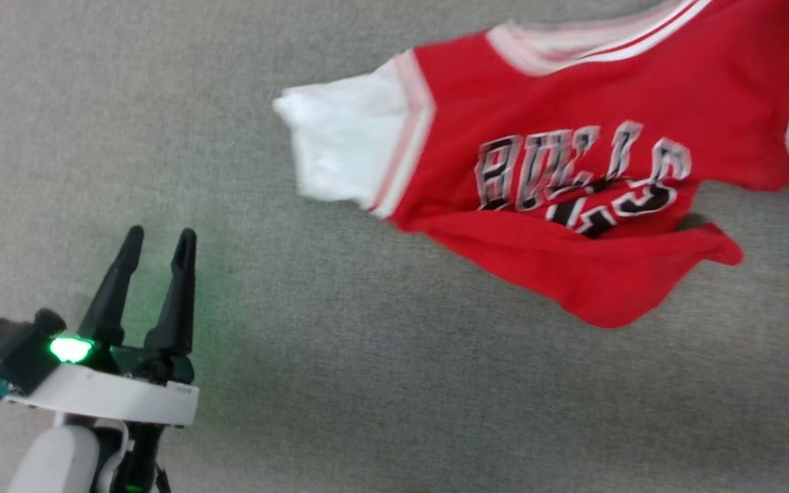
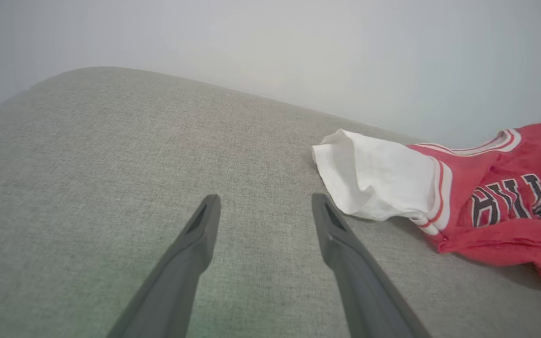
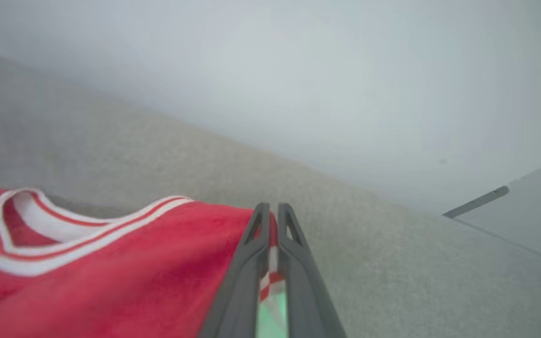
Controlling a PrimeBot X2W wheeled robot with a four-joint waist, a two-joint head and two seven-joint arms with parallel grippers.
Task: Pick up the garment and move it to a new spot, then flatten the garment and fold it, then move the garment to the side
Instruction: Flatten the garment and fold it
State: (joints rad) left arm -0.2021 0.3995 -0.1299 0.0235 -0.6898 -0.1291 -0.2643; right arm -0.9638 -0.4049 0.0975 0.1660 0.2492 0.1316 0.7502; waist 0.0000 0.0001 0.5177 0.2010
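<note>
While my left gripper (image 1: pixel 161 236) hangs at the lower left of the head view, its two dark fingers stand wide apart with nothing between them, above the bare grey fabric surface (image 1: pixel 367 383). I see the garment (image 1: pixel 559 96) well apart from that gripper, ahead and to the right. Its nearest part is the white sleeve (image 2: pixel 374 178), which in the left wrist view lies just beyond the finger on that view's right, not touching it. Behind the sleeve comes the striped seam, then the red body with its dark lettering (partly swallowed by a fold, so I can't read all of it). A red flap (image 1: pixel 593 281) of the lower body is doubled up over the bottom of the print, and the garment looks rumpled, not flat. Farther along, on the collar side, my right gripper (image 3: pixel 273 206) is closed almost completely, with a strip of red-and-white trim pinched between its fingers. The striped neckline (image 3: pixel 26 267) lies to its left in the right wrist view. Past the garment the grey surface runs on to a pale wall (image 3: pixel 298 70).
</note>
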